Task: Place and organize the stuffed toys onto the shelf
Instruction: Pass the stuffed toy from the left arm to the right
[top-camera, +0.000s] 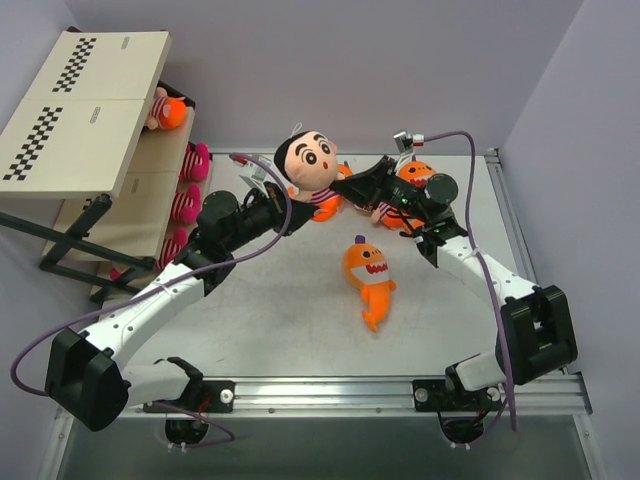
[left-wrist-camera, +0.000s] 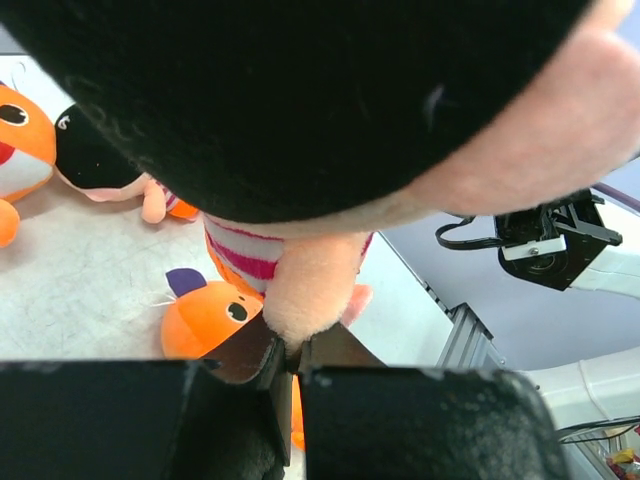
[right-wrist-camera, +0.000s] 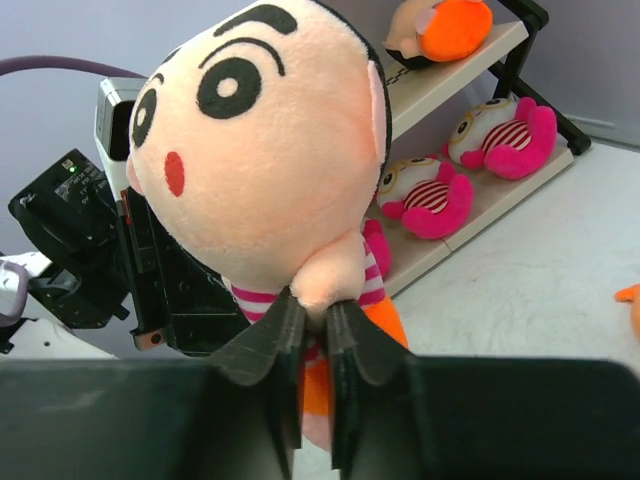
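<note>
Pale grey table (top-camera: 290, 330), its surface scuffed and faintly scratched, edged by a silver metal rail (top-camera: 330, 385) along the near side and the right. Plain lavender-grey walls (top-camera: 400, 60) behind and to the right, meeting in a corner. Light even, shadows soft.

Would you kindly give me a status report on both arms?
Left gripper shut on doll. Right gripper shut on doll too. Doll not yet on shelf. Shark lies apart.
</note>
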